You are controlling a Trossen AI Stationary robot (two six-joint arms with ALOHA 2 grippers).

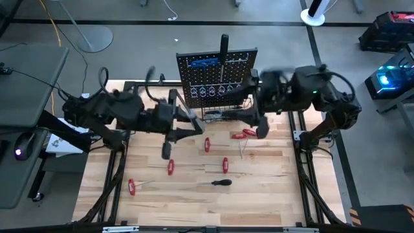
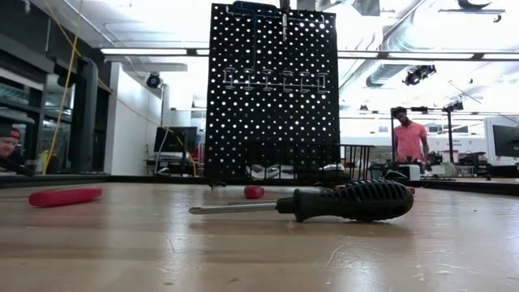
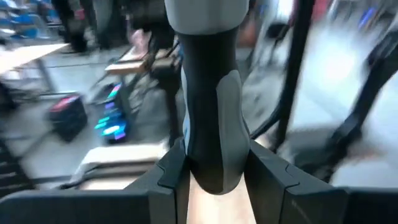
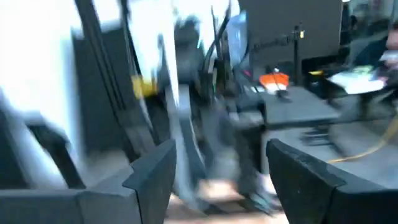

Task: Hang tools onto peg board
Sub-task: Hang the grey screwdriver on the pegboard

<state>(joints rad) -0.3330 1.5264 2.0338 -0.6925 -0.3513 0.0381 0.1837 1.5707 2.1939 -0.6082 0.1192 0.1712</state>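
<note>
Tools lie scattered on the bench point(image 1: 272, 175); a black-handled screwdriver point(image 3: 210, 112) sits clamped between the left hand point(image 1: 169, 147)'s fingers, rigid, light, ribbed for grip. Right hand point(image 1: 259, 127), spread empty, hovers beside the peg board point(image 1: 218, 76).

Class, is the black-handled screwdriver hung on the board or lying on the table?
Lying on the table: the black-handled screwdriver rests flat, before the peg board.
</note>
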